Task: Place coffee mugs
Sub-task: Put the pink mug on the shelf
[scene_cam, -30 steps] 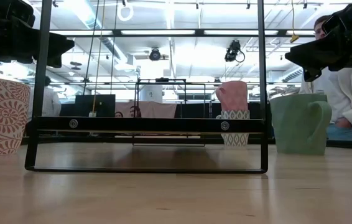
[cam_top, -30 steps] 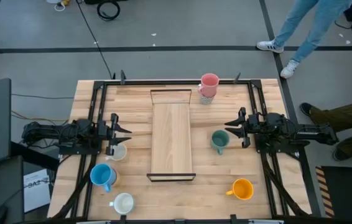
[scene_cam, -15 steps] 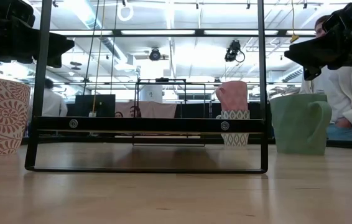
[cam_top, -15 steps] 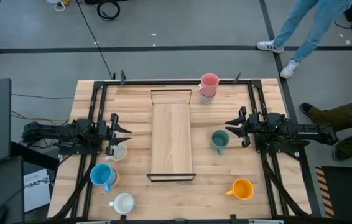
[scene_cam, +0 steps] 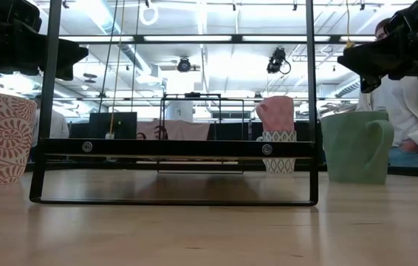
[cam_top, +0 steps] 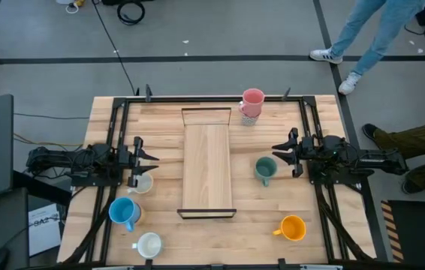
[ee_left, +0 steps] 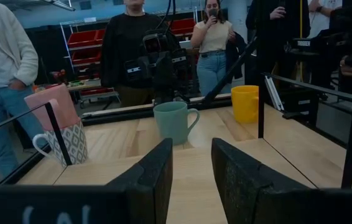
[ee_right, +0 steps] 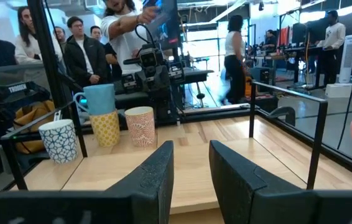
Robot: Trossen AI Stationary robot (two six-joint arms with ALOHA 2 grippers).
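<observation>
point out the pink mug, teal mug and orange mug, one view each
pink mug (cam_top: 252, 97): high view, on its open top.
teal mug (ee_left: 172, 124): left wrist view, on the side wall of its body.
orange mug (cam_top: 294, 228): high view, on its open top.

Pink mug (cam_top: 252, 98) sits stacked on a grey-patterned white mug (ee_left: 67, 142) at the far edge; teal mug (cam_top: 265, 169) upright right of centre; orange mug (cam_top: 293, 228) near right. On the left: red-patterned white mug (cam_top: 142, 182), blue mug (cam_top: 123, 211) stacked on a yellow-patterned one (ee_right: 107, 127), blue-patterned white mug (cam_top: 149, 244) nearest. All upright.
</observation>
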